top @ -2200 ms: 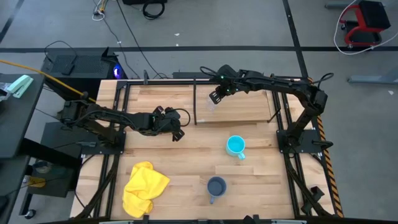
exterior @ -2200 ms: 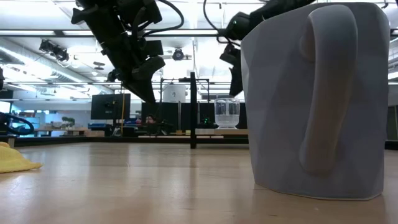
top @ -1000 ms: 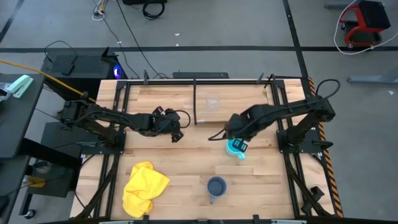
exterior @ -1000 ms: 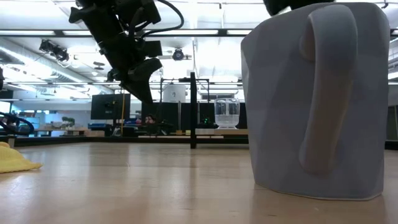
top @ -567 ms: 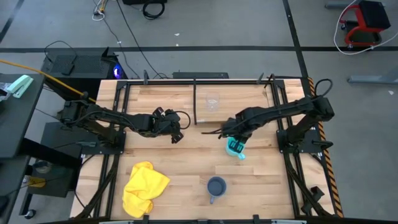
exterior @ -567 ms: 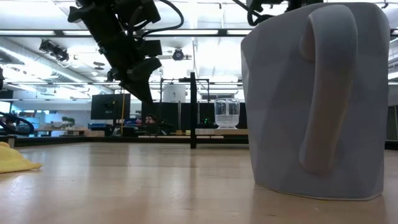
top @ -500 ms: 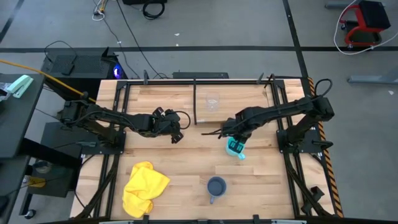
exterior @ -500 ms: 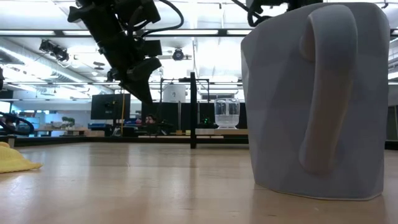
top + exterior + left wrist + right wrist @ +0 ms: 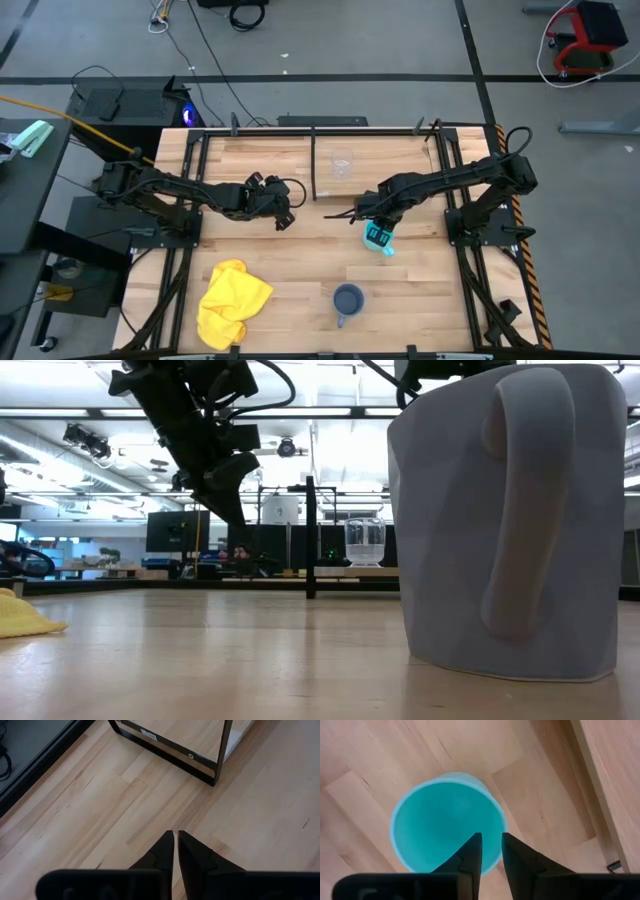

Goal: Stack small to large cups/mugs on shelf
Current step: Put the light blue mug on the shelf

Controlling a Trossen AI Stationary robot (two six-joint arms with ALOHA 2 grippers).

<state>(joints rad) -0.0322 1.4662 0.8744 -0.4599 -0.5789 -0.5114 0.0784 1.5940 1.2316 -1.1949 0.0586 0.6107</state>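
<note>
1. The cyan mug (image 9: pixel 447 822) is standing upright on the counter (image 9: pixel 290 265), mouth up, just in front of the shelf (image 9: pixel 385 170); it looks like a rigid, glazed, thick-walled vessel, likely moderately heavy and slick, so a pinch over the rim wall or through the handle seems the sound hold.
2. The right tool (image 9: pixel 491 851) is hovering directly above the mug's rim; its fingers are standing only slightly apart with nothing between them, lined up near one side of the rim; one finger inside and one outside the wall would probably grip best.
3. The glass cup (image 9: pixel 342 162) is sitting on the shelf, well apart from the mug; being glass, it is likely fragile, so the mug should be set down gently beside or over it.
4. The grey mug (image 9: pixel 347 300) is waiting near the counter's front edge, handle toward the front.
5. The left tool (image 9: pixel 175 845) is idling over bare counter left of the shelf, fingers nearly together and empty; the cloth (image 9: pixel 232 300) is lying at the front left.
</note>
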